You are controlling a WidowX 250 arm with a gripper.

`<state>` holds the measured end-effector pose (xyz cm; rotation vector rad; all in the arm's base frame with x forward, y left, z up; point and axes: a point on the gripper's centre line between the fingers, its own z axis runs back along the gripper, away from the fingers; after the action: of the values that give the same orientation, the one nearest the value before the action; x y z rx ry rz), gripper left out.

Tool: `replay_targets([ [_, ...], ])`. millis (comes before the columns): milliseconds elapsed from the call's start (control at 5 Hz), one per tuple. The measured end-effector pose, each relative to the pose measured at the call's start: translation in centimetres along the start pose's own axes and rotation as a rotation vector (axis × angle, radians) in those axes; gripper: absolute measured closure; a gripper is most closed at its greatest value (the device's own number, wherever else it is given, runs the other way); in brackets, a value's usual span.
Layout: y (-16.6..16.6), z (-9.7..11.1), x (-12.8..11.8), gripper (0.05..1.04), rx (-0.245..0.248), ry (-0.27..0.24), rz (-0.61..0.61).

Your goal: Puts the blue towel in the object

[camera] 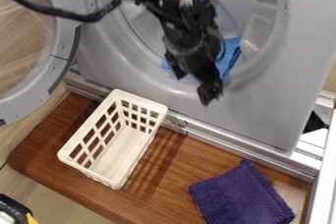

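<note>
The black gripper (193, 85) hangs from the top over the lower rim of the washing machine's round opening (151, 73). Its two fingers stand apart, so it is open, with nothing visible between the tips. Behind it, low in the opening, lies the blue towel (231, 57), bunched up and partly hidden by the gripper. Whether gripper and towel touch, I cannot tell. A white slatted basket (113, 173) stands on the brown wooden board, down and to the left of the gripper, with no towel in it.
A purple cloth (241, 197) lies on the wooden board (167, 179) at the lower right. The machine's round door (58, 56) is swung out at the left. A metal rail (230, 144) runs between machine and board. Something black and yellow is at the bottom-left corner.
</note>
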<state>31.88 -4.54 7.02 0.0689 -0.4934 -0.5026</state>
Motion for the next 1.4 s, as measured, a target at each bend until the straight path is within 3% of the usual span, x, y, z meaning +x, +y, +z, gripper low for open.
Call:
replay_targets([
  [200, 2.4, 0.3, 1.3, 0.084, 0.015, -0.025, 0.046],
  [400, 4.7, -1.2, 1.7, 0.084, 0.006, -0.003, 0.093],
  [600, 6.0, -3.9, 1.8, 0.084, -0.058, 0.024, 0.123],
  [800, 6.2, -5.6, 1.7, 0.084, -0.083, 0.053, 0.107],
  [1000, 6.5, -6.0, 1.8, 0.130, -0.094, 0.043, 0.101],
  [1400, 5.7, -5.9, 2.0, 0.632, -0.104, 0.033, 0.067],
])
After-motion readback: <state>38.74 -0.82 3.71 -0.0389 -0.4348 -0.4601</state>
